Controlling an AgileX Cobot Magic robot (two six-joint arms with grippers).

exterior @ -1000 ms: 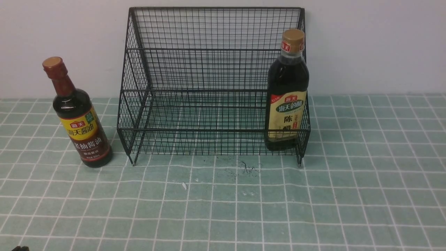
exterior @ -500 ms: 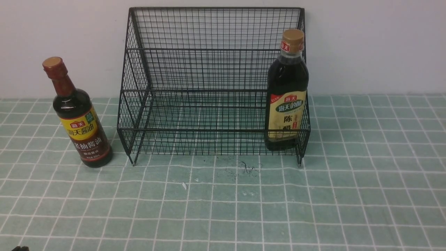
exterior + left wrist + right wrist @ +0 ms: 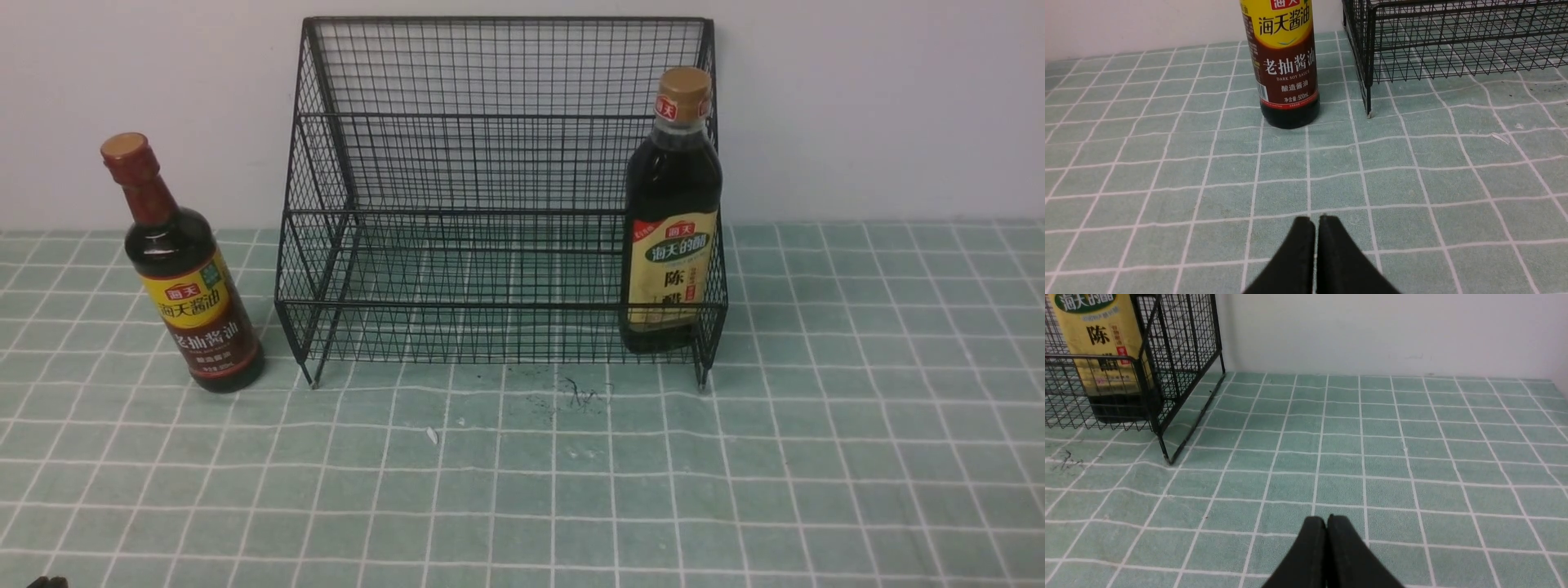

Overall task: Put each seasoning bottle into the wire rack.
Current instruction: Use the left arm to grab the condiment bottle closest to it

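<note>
The red-capped bottle (image 3: 184, 278) is standing upright on the counter (image 3: 522, 498) just outside the left side of the wire rack (image 3: 498, 163), straight ahead of the left gripper (image 3: 1316, 222), so that arm is sitting nearer to it. The tan-capped bottle (image 3: 671, 245) is standing upright in the rack's lower tier, at its right end. The left gripper and the right gripper (image 3: 1327, 520) are both showing jaws pressed together, gripping nothing.

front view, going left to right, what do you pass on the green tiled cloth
slim dark bottle with dark red cap → large black wire-mesh rack → wider dark bottle with tan cap, inside the rack's right end
</note>
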